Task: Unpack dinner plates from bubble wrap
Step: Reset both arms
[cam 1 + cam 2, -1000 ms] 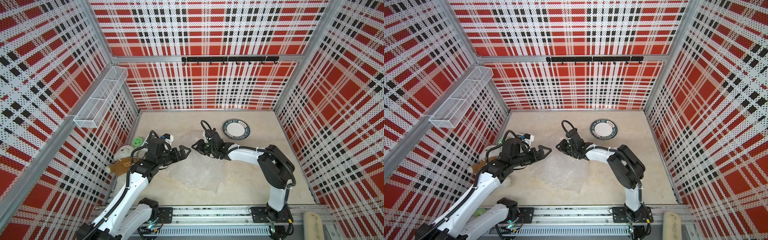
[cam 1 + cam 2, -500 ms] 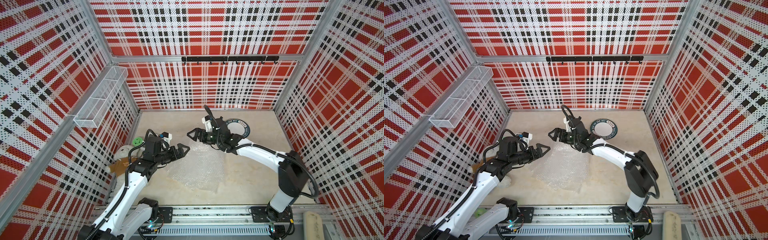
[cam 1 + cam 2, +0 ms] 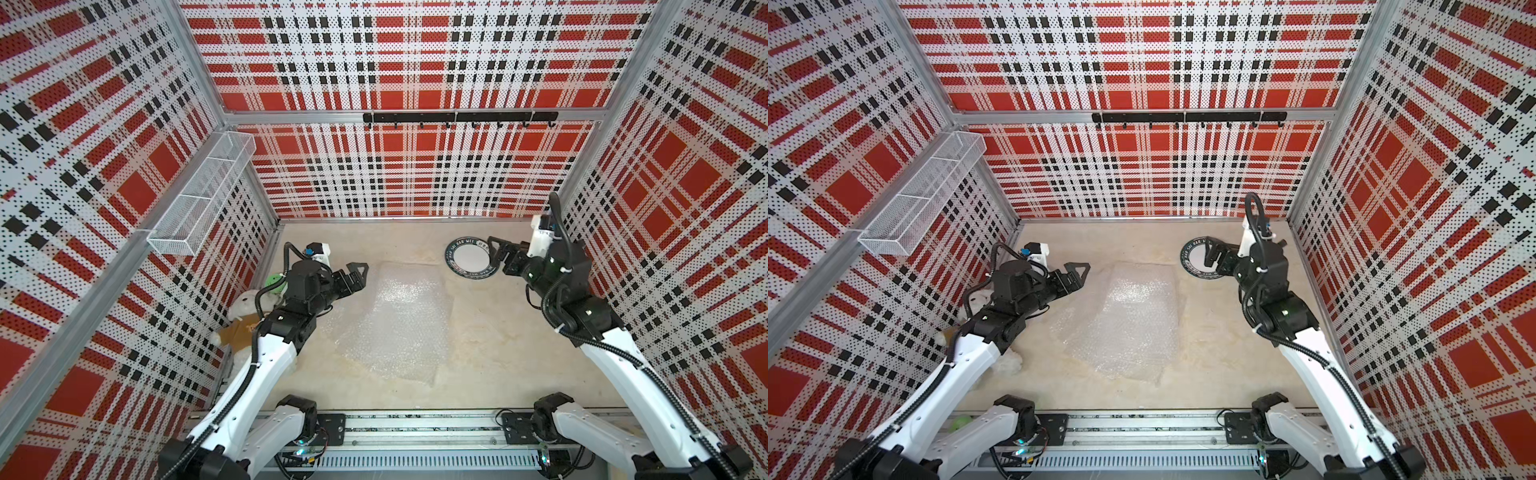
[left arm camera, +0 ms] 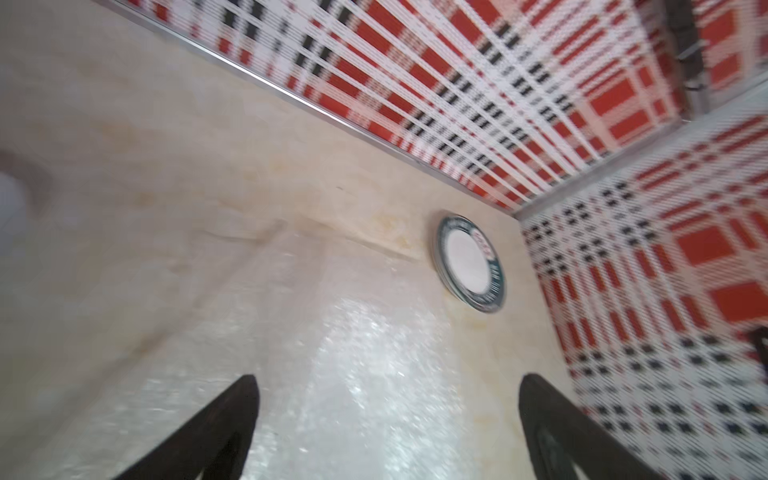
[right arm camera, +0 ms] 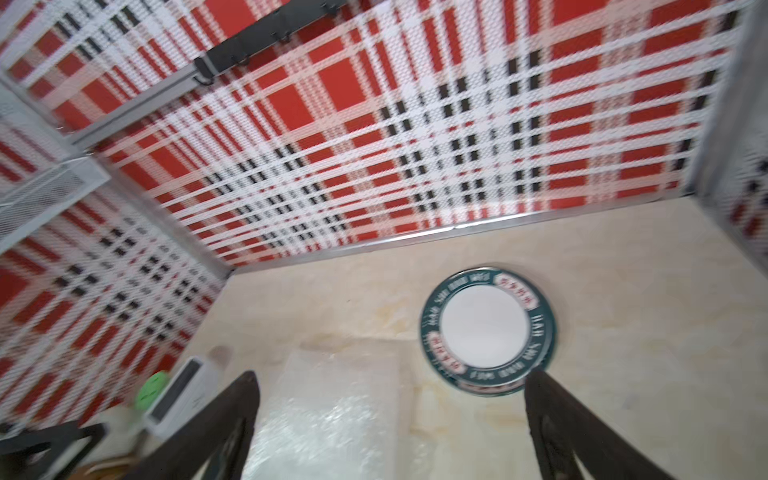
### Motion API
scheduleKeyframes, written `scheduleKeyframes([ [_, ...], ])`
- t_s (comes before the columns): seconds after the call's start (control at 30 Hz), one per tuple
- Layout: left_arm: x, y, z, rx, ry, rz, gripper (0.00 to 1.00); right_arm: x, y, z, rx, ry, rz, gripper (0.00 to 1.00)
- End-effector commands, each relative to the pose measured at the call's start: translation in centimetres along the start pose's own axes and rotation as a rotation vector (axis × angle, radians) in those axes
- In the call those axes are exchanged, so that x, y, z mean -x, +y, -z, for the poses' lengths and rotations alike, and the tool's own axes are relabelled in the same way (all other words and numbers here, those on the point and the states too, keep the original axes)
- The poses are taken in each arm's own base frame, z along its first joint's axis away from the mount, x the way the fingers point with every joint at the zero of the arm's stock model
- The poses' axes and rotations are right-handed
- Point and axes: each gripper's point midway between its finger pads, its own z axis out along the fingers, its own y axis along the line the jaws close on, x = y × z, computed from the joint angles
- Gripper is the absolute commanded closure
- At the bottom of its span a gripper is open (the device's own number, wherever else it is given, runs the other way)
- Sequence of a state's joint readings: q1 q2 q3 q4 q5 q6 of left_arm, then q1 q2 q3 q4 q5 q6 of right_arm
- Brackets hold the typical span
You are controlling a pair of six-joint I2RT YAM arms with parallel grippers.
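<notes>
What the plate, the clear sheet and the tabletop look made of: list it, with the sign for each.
The dinner plate: probably glazed ceramic; smooth white centre, printed dark band, rigid rim. The bubble wrap: clear plastic film; small bubbles glint, table shows through. The table: cream with marble-like veining, matt; stone or laminate, cannot tell.

The table (image 3: 498, 353) is flat and pale, like cream stone with yellowish marks. The bubble wrap (image 3: 399, 316) lies flat in the middle of it. It looks like more than one clear sheet, one partly on top of another. Behind the bubble wrap and to its right sit the dinner plates (image 3: 469, 259), in a small pile close to its corner. The top one is white inside with a dark band of letters. Far to the left of the bubble wrap, by the wall, lies a white soft toy (image 3: 243, 307) in a brown shirt. A green disc (image 3: 276, 280) is just behind it.
</notes>
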State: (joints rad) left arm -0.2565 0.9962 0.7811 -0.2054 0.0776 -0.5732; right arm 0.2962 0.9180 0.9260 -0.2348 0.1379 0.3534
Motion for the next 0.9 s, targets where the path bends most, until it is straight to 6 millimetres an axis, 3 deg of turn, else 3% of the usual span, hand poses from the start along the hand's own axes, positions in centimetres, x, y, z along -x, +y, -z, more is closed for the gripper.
scheduleKeyframes([
  [0.0, 2.2, 5.0, -0.3, 0.287, -0.203, -0.141, 0.01, -1.1, -5.0, -0.3, -0.122, -0.125, 0.106, 0.00],
  [0.2, 2.6, 10.4, 0.8, 0.567, -0.323, -0.258, 0.01, -6.7, -12.0, -1.5, -0.242, -0.126, 0.064, 0.00],
  [0.3, 2.3, 12.9, 1.3, 0.656, -0.328, -0.303, 0.01, -8.7, -13.6, -2.1, -0.286, -0.092, 0.107, 0.00],
  [0.4, 1.2, 15.4, 0.5, 0.671, -0.349, -0.332, 0.01, -10.0, -14.5, -2.5, -0.310, -0.100, 0.178, 0.00],
  [0.57, 0.1, 16.1, -2.2, 0.618, -0.352, -0.439, 0.01, -10.9, -15.9, -2.9, -0.354, -0.131, 0.193, 0.00],
  [0.67, 0.2, 15.2, -3.6, 0.534, -0.397, -0.500, 0.01, -11.8, -16.4, -3.6, -0.351, -0.148, 0.189, 0.00],
  [0.77, -0.7, 16.2, -5.2, 0.464, -0.386, -0.481, 0.01, -12.7, -16.6, -4.6, -0.331, -0.160, 0.188, 0.00],
  [0.87, -1.2, 15.9, -5.5, 0.442, -0.428, -0.515, 0.01, -13.0, -16.3, -5.4, -0.296, -0.171, 0.235, 0.00],
])
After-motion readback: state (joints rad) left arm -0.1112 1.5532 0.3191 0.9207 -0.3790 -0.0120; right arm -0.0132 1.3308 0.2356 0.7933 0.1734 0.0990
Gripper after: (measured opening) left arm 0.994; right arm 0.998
